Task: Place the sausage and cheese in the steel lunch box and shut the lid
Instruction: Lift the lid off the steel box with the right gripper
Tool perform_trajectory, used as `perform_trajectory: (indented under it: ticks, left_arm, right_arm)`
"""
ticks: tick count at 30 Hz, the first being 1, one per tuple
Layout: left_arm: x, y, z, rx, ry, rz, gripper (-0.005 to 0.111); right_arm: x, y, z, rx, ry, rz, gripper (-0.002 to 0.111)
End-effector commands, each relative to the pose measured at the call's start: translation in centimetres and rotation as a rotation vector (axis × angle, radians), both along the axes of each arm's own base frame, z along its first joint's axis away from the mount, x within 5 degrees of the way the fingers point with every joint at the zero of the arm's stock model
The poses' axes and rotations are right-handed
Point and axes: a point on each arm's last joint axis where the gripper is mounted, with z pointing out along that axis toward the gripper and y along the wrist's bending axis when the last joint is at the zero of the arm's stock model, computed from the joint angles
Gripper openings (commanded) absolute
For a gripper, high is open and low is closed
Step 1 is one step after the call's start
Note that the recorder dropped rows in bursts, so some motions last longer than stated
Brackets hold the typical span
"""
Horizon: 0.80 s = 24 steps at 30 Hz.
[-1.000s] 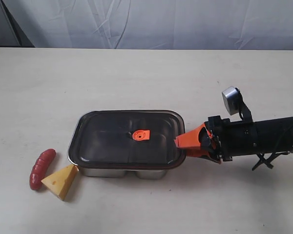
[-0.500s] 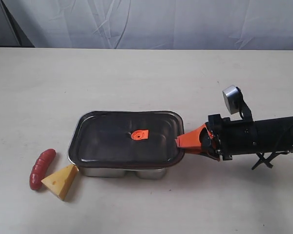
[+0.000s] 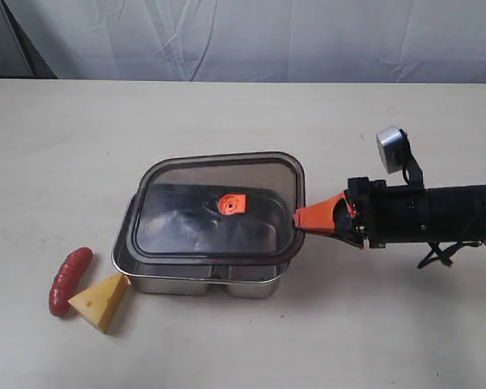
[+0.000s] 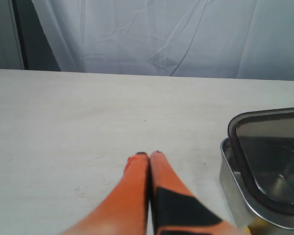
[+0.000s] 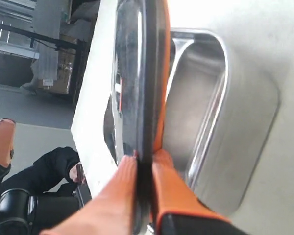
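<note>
The steel lunch box point(image 3: 146, 275) point(image 5: 245, 127) sits near the table's middle. Its dark translucent lid point(image 3: 186, 212) point(image 5: 147, 73), with an orange valve tab point(image 3: 231, 203), is tilted up on the right side. My right gripper point(image 3: 298, 217) point(image 5: 143, 159) is shut on the lid's right edge, one finger above and one below it. The red sausage point(image 3: 69, 280) and the yellow cheese point(image 3: 102, 301) lie side by side on the table, left of the box's front corner. My left gripper point(image 4: 148, 155) is shut and empty, well above the table; the box point(image 4: 230, 181) and raised lid point(image 4: 264, 147) show in its view.
A white curtain point(image 3: 243, 40) hangs behind the table's far edge. Bare tabletop point(image 3: 227, 121) stretches behind and in front of the box.
My right gripper has closed on the lid's right edge and lifted it; the lid now tilts up and sits shifted back from the box. Sausage and cheese have not moved.
</note>
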Motion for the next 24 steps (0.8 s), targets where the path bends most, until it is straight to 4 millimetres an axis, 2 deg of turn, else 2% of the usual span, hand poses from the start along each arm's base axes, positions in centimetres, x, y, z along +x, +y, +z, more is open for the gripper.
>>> perform_trajectory:
  ticks: [1, 6, 8, 12, 18, 21, 24]
  left_arm:
    - [0.0, 0.0, 0.0, 0.001, -0.015, -0.001, 0.000]
    - [0.0, 0.0, 0.0, 0.001, -0.015, -0.001, 0.000]
    - [0.0, 0.0, 0.0, 0.001, -0.015, -0.001, 0.000]
    - [0.0, 0.0, 0.0, 0.001, -0.015, -0.001, 0.000]
    - [0.0, 0.0, 0.0, 0.001, -0.015, -0.001, 0.000]
    - [0.0, 0.0, 0.0, 0.001, -0.015, -0.001, 0.000]
    - [0.0, 0.0, 0.0, 0.001, -0.015, -0.001, 0.000]
  right_arm:
    - [1.0, 0.0, 3.7, 0.033, -0.163, -0.027, -0.001]
    - [3.0, 0.1, 11.3, 0.056, -0.448, -0.030, -0.001]
    - [4.1, -0.5, 13.9, -0.057, -0.520, -0.138, -0.001]
    - [4.7, -1.9, 16.6, -0.355, -0.630, -0.228, -0.001]
    - [4.3, -3.9, 19.8, -0.728, -0.850, -0.251, -0.001]
    - [3.6, -4.5, 20.9, -0.920, -0.982, -0.156, -0.001]
    - [2.6, -4.2, 20.9, -1.141, -1.119, 0.071, -0.001]
